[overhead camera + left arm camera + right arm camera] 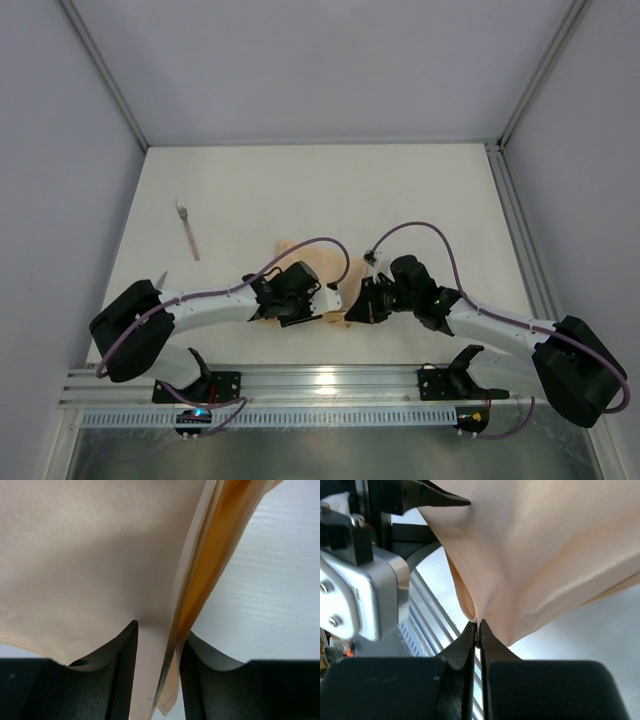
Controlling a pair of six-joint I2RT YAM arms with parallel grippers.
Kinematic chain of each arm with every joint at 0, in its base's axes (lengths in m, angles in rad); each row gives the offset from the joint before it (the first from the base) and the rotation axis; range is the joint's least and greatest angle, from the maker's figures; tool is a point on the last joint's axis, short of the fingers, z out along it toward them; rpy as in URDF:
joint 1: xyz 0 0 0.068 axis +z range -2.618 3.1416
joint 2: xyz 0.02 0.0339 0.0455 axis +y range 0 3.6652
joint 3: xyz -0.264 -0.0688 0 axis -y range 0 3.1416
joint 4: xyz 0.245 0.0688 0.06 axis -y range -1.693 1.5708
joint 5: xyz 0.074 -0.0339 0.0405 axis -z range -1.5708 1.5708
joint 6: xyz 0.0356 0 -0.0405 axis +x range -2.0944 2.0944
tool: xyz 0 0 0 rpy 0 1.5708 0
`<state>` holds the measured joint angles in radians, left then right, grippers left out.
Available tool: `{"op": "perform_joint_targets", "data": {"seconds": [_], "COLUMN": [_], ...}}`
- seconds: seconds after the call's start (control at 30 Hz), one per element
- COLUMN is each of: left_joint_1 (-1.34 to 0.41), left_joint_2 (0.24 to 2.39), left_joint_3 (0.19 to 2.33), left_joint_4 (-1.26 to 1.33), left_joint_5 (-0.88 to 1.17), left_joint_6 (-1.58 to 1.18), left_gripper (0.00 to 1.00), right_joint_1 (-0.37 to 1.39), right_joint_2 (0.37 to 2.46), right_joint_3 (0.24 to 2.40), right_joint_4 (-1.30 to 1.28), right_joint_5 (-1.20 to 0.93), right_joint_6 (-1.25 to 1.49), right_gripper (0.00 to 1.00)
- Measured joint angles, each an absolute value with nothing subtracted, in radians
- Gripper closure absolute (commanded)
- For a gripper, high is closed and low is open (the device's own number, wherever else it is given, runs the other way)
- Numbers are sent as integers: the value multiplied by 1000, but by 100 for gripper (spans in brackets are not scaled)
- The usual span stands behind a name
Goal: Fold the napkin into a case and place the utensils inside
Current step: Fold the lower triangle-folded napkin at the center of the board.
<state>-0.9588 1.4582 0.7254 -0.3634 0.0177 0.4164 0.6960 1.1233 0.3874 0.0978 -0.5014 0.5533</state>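
The peach-orange napkin lies bunched near the table's front middle, between both grippers. My right gripper is shut on a folded edge of the napkin, which hangs lifted off the table. My left gripper has its fingers apart, and the napkin with a doubled orange edge runs down between them, against the right finger. From above, the left gripper and right gripper almost meet at the cloth's near edge. One pink-handled utensil lies far left. A grey tip pokes out beside the left arm.
An aluminium rail runs along the near edge under both arm bases. Grey walls and frame posts close in the white table. The left arm's black finger shows close by in the right wrist view.
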Motion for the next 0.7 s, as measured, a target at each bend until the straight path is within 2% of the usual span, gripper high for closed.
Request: {"op": "perform_joint_targets", "data": {"seconds": [0.2, 0.5, 0.53, 0.63, 0.67, 0.7], "left_joint_1": [-886, -803, -790, -760, -752, -747], "left_joint_2": [1399, 1359, 1354, 1340, 1333, 1325], "left_joint_3": [683, 661, 658, 654, 654, 654], "left_joint_4": [-412, -484, -492, -524, -538, -554], "left_joint_5": [5, 3, 7, 29, 41, 57], "left_joint_6": [472, 539, 546, 565, 575, 585], "left_gripper": [68, 70, 72, 89, 100, 100], "right_joint_1": [688, 672, 672, 670, 670, 670], "right_joint_2": [1123, 1123, 1123, 1123, 1124, 1124], "right_joint_3": [370, 357, 354, 346, 346, 345], "right_joint_4": [99, 101, 102, 104, 104, 104], "right_joint_5": [-502, -514, -516, -522, -524, -525], "right_joint_6": [556, 556, 557, 557, 557, 557], "right_gripper": [97, 97, 97, 97, 97, 97]}}
